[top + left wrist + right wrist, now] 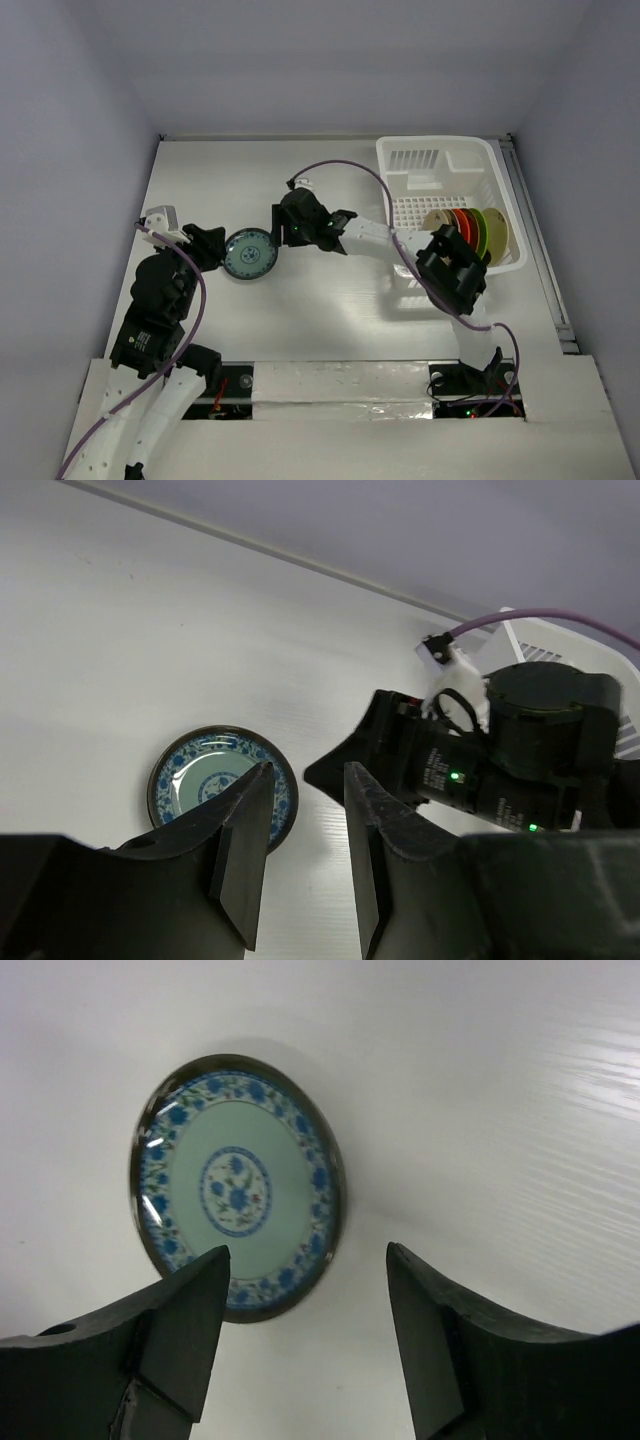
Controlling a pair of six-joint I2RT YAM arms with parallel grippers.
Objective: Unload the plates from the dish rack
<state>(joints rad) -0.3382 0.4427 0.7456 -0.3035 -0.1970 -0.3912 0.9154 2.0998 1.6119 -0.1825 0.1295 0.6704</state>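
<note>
Small round plate with a pale green centre, blue floral band and dark rim lies flat on the white table. It is just ahead of the right gripper, whose jaws are wide and empty. The left gripper shows a narrow gap, empty, with the plate just past its fingertips. White slotted dish rack sits well apart from both grippers, holding upright plates in tan, red and green.

White table between pale grey walls

The white slotted dish rack sits at the counter's far right, holding a row of plates on edge — tan, red and green among them. One blue-flowered plate lies flat, face up — well left of it.
</note>
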